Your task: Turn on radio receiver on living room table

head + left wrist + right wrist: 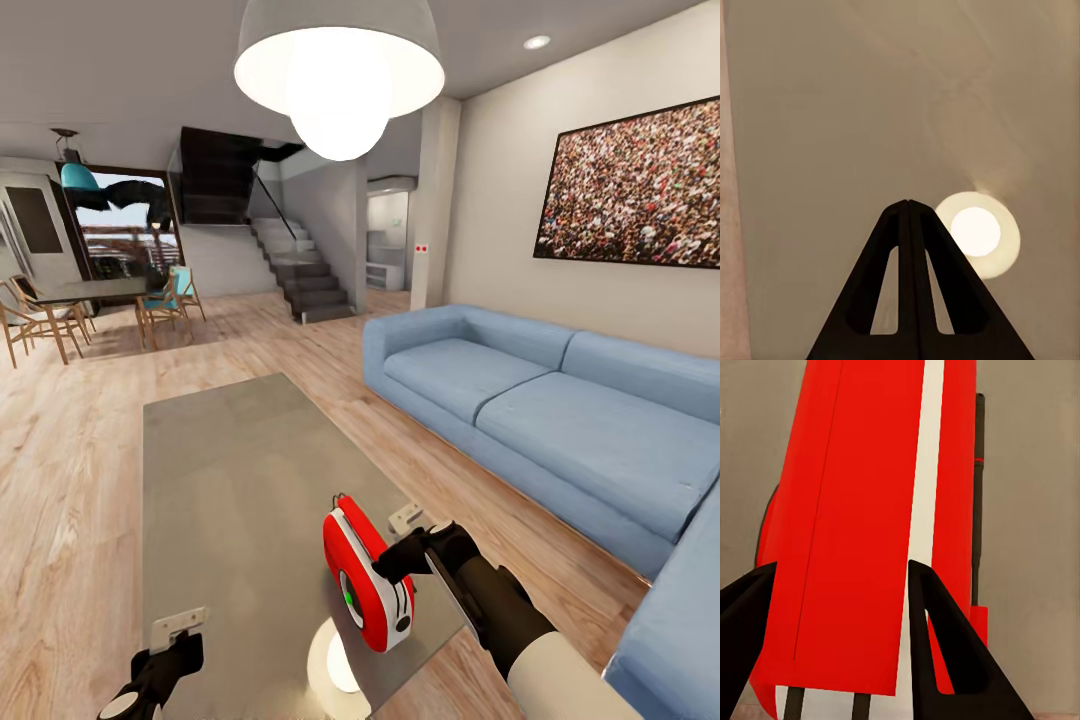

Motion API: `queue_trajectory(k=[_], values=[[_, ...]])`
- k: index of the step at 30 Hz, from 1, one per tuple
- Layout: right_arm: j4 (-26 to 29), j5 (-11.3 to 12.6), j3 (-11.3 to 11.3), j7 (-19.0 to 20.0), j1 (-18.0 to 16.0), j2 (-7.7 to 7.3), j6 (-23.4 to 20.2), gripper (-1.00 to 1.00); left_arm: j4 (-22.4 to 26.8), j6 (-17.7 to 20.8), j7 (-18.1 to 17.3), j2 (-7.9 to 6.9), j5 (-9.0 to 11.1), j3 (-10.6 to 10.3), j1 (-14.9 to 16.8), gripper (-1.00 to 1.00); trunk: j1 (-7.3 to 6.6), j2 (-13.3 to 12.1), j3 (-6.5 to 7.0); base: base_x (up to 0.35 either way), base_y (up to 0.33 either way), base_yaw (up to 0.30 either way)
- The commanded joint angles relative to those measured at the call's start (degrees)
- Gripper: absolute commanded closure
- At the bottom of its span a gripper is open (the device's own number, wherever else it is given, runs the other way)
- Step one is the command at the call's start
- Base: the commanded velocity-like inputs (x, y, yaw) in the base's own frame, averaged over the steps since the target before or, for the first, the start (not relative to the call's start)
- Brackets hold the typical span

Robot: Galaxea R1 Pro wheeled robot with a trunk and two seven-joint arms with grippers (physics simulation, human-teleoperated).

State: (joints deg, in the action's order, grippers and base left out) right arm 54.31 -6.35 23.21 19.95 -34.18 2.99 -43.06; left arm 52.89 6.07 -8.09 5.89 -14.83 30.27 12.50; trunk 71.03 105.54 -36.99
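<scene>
The living room (250,330) has a light plank floor running back toward a staircase (305,275) at 12 o'clock, with a dining set (70,310) at 10 o'clock. A blue sectional sofa (560,410) fills the 3 o'clock side under a crowd-pattern picture (635,190), and a dome pendant lamp (340,75) hangs overhead.

The table (240,470) stretches away from the robot, its glossy grey top mirroring the lamp as a bright disc (979,232).

The radio receiver (368,580) stands on its edge near the table's near right corner, about 5 o'clock from the table's middle, dial and green light facing left.

The right gripper (400,570) reaches in from 4 o'clock; its fingers (945,645) sit spread on either side of the red body (862,532), though whether they actually press it is hard to judge.

The left gripper (907,204), at 7 o'clock, hovers over bare tabletop with its fingertips pressed together, holding nothing.
</scene>
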Motion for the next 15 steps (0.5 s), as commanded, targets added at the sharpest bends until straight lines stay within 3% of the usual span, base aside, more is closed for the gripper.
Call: queue_trajectory(k=[1,11,15], values=[[0.0,0.2,0.0,0.0,0.0,0.0,0.0,1.0,0.0,0.0,0.0,0.0,0.0,0.0,0.0,1.0,0.0,0.0,0.0,0.0,0.0,0.0],[0.0,0.2,0.0,0.0,0.0,0.0,0.0,1.0,0.0,0.0,0.0,0.02,0.1,0.0,0.0,1.0,0.0,0.0,0.0,0.0,0.0,0.0],[0.0,0.2,0.0,0.0,0.0,0.0,0.0,1.0,0.0,0.0,0.0,0.05,0.0,0.1,0.0,1.0,0.88,1.6,-0.71,0.0,0.0,0.0]])
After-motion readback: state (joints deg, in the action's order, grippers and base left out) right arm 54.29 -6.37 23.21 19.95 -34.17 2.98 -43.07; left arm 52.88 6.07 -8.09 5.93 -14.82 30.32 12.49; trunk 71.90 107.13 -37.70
